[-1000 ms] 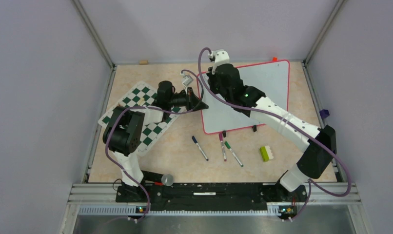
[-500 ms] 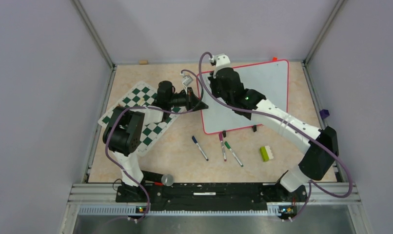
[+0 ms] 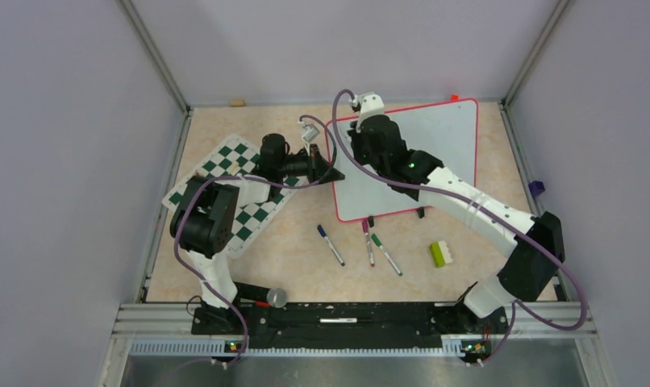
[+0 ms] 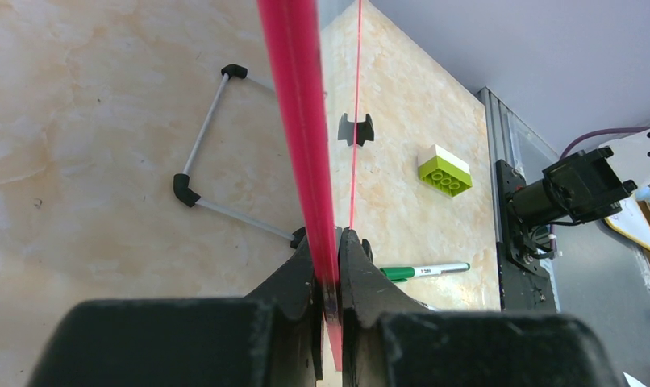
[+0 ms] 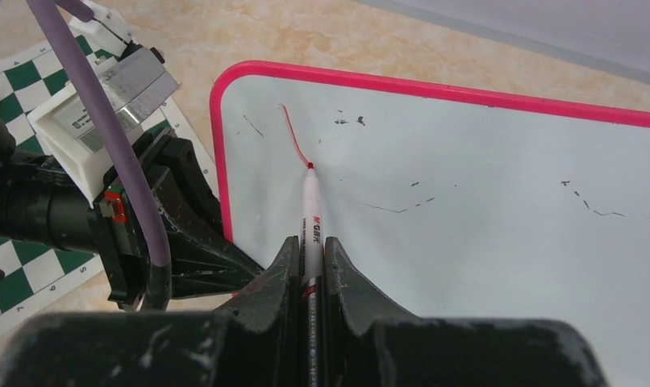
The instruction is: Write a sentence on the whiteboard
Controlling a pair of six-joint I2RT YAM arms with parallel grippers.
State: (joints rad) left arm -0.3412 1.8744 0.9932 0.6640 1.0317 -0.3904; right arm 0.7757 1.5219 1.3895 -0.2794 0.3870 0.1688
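Note:
The whiteboard [image 3: 439, 149], white with a red-pink frame, stands tilted at the back right of the table. My left gripper [image 3: 331, 172] is shut on the frame at the board's left edge, and in the left wrist view the frame [image 4: 293, 97] runs straight between the closed jaws [image 4: 328, 239]. My right gripper [image 5: 310, 242] is shut on a white marker with a red tip [image 5: 310, 211]. The tip touches the whiteboard [image 5: 483, 210] near its far left corner, at the end of a short curved red stroke [image 5: 289, 129]. From above, the right gripper [image 3: 359, 137] hangs over that corner.
A green-and-white chess mat [image 3: 225, 187] lies under the left arm. Blue [image 3: 331, 244], magenta [image 3: 368, 242] and green [image 3: 386, 254] markers lie in front of the board. A lime-and-white brick [image 3: 440, 254] sits to their right. Faint dark marks [image 5: 398, 208] dot the board.
My right wrist has shifted a little to the right and nearer over the board's far left corner, marker still gripped. The left arm and the board have not moved.

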